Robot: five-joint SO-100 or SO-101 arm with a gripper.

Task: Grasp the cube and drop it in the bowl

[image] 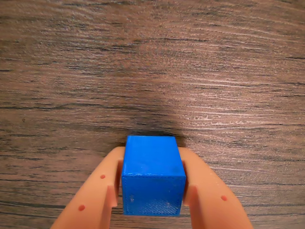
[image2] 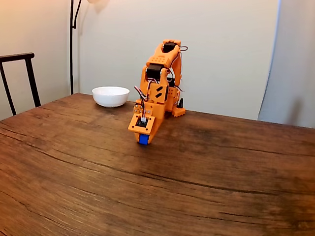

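Observation:
The small blue cube sits between my two orange fingers in the wrist view, both pressed against its sides. My gripper is shut on the cube, just at the wooden table surface. In the fixed view the orange arm bends down to the table centre, with the cube showing at the tip of the gripper. The white bowl stands at the back left of the table, well apart from the gripper.
The wooden table stretches wide in front and to the right. A dark chair back stands at the left edge, and a lamp pole rises behind the bowl.

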